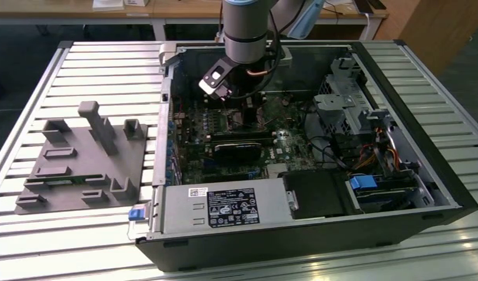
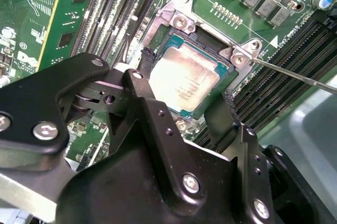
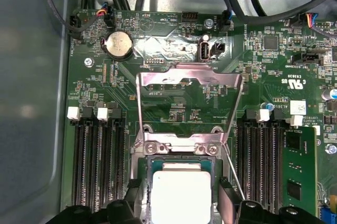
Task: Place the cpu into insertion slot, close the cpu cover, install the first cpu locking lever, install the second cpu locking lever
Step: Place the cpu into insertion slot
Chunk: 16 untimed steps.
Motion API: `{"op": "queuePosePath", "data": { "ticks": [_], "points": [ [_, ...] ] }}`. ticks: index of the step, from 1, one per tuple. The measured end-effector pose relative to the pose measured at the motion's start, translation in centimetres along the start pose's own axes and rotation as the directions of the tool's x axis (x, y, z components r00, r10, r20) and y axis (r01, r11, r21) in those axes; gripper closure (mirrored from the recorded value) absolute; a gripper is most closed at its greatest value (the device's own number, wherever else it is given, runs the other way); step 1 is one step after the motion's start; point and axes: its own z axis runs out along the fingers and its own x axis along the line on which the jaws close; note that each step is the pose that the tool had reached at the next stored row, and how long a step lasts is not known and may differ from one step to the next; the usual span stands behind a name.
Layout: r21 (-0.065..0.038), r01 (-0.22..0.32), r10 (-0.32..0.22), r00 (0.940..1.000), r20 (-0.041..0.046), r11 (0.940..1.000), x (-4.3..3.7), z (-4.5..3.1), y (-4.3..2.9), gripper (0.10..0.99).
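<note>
— Where does the cpu (image 2: 185, 77) sit against the fingers (image 2: 141, 84)?

— Between them. It lies in the insertion slot (image 3: 180, 159), and the gripper (image 3: 180, 187) straddles it, with one black finger just beside each of two opposite edges. The fingers are spread wider than the chip. In the first wrist view a thin dark strip of the slot's rim shows between each finger and the chip.

— Which way does it face?

— Flat, dull metal top upward. It is square, so no side is the longer. Its edges run parallel to the slot's rim and to the memory slots (image 3: 97, 166) on both sides.

— And the cpu cover (image 3: 189, 74)?

— Swung up off the slot on its hinge, with green board showing through its square window. A thin locking lever (image 3: 234, 174) slants free beside the slot.

— What is it all resting on?

— The green motherboard (image 3: 263, 61) lies in a black computer case (image 1: 301, 234) laid on its side, open upward, on a slatted metal table (image 1: 91, 76). The arm (image 1: 245, 23) reaches down into it. A grey fixture tray (image 1: 75, 158) lies on the table at the exterior view's left of the case, and wooden desks (image 1: 184, 9) stand behind.
</note>
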Motion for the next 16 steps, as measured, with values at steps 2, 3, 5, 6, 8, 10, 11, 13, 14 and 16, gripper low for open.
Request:
{"op": "queuePosePath", "data": {
  "ticks": [2, 3, 5, 6, 8, 10, 11, 13, 14, 16],
  "points": [
    [0.0, 0.0, 0.0, 1.0, 0.0, 1.0, 0.13, 0.0, 0.0, 0.416],
    [0.0, 0.0, 0.0, 1.0, 0.0, 1.0, 0.17, 0.01, 0.0, 0.416],
    [0.0, 0.0, 0.0, 1.0, -0.0001, 1.0, 0.22, 0.07, 0.0, 0.416],
    [0.0, 0.0, 0.0, 1.0, 0.0, 1.0, 0.23, 0.09, 0.0, 0.416],
    [0.0, 0.0, 0.0, 1.0, 0.0, 1.0, 0.25, 0.14, -0.01, 0.416],
    [0.0, 0.0, 0.0, 1.0, 0.0001, 1.0, 0.26, 0.16, -0.01, 0.416],
    [0.0, 0.0, 0.0, 1.0, 0.0002, 1.0, 0.26, 0.16, -0.01, 0.416],
    [0.0, 0.0, 0.0, 1.0, 0.0002, 1.0, 0.26, 0.16, -0.01, 0.416],
    [0.0, 0.0, 0.0, 1.0, 0.0, 1.0, 0.26, 0.15, 0.0, 0.416],
    [0.0, 0.0, 0.0, 1.0, 0.0, 1.0, 0.26, 0.07, 0.0, 0.416]
  ]
}}
